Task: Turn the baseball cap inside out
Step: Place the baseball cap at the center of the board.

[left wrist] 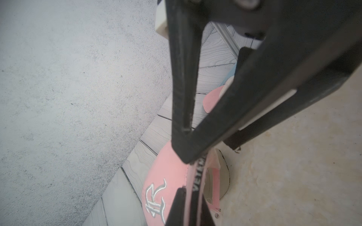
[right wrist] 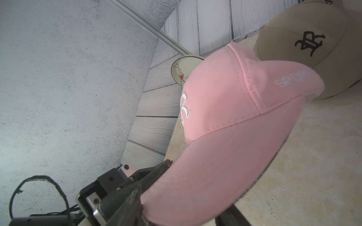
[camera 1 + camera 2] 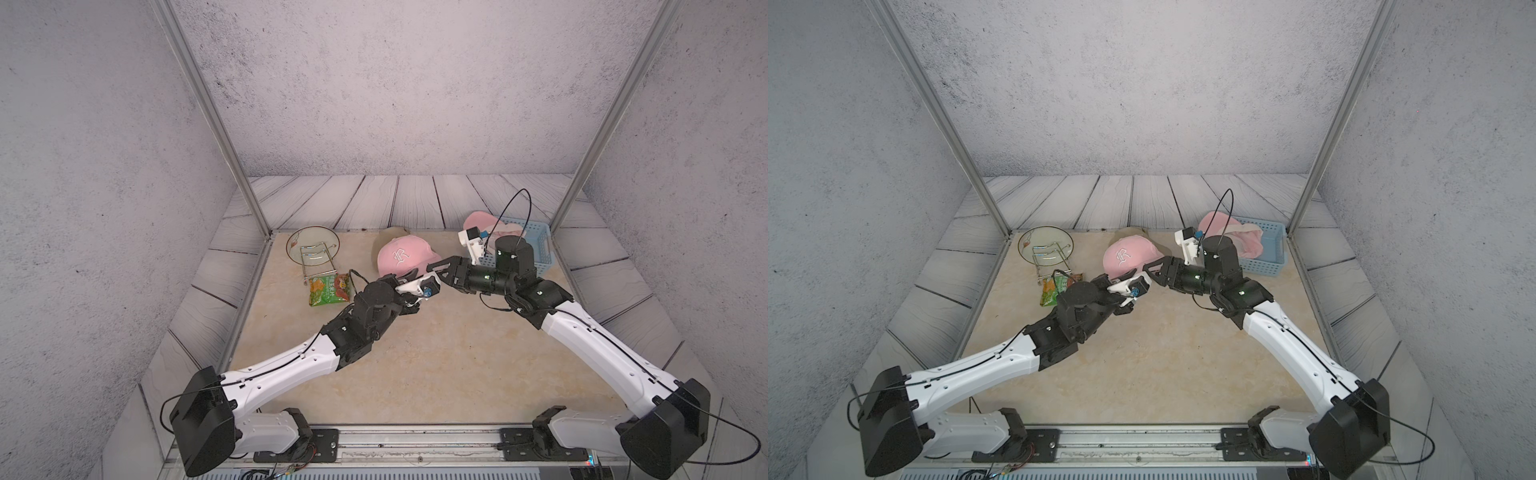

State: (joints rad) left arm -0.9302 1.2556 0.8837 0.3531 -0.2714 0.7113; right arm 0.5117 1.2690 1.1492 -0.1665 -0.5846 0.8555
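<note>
the pink cap [image 3: 401, 255] is held up above the beige table, before a tan cap [image 2: 293, 49]. left gripper [image 3: 409, 274] pinches the cap's rim; right gripper [image 3: 432, 270] has the brim between its fingers, whether squeezing i cannot tell.

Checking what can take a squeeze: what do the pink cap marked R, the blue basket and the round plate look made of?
The pink cap: matte woven cloth, likely cotton; stitched seams, embroidered letter. The blue basket: probably moulded plastic; slotted grid walls. The plate: glossy, glass or glazed ceramic, unclear which; bright reflections on its face.
</note>
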